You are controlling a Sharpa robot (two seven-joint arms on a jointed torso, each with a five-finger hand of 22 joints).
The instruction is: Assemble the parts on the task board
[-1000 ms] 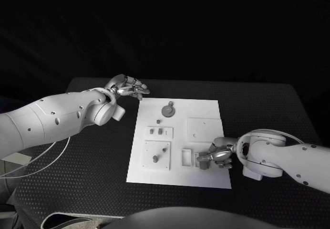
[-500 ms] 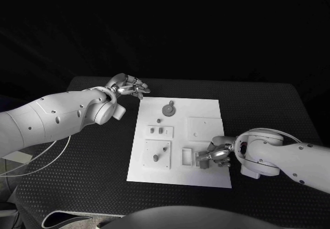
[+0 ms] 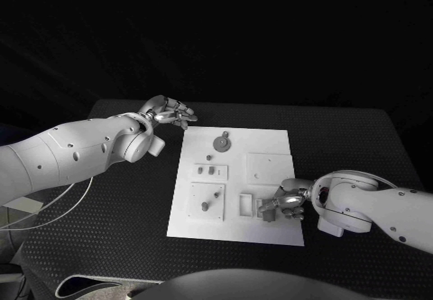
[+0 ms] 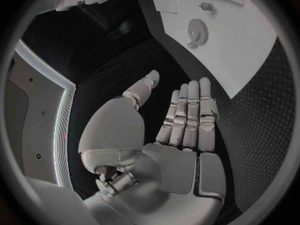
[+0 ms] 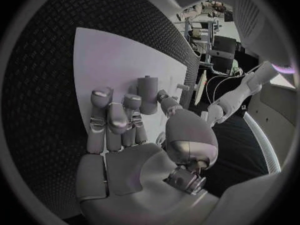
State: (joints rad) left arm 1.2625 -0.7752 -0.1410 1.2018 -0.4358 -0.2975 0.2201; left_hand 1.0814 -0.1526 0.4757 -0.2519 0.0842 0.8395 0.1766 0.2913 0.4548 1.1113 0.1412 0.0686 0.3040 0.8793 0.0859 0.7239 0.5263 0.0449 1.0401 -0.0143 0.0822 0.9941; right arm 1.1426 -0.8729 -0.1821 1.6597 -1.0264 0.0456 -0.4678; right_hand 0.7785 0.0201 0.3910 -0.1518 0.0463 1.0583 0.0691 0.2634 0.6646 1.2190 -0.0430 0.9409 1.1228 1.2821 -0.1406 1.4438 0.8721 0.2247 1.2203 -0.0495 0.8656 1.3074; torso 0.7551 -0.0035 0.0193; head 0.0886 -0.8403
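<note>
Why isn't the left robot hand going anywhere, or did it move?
No. The left robot hand stays open beside the far left corner of the task board, just as before.

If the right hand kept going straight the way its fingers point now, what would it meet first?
Probably the small upright grey part standing on the task board. In the right wrist view, the right hand has its fingertips right beside that part; whether they touch it is unclear.

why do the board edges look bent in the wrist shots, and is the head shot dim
Fisheye lenses: in the left wrist view the board has curved edges, likewise in the right wrist view. Head view: background black, board brightly lit, edges straight.
</note>
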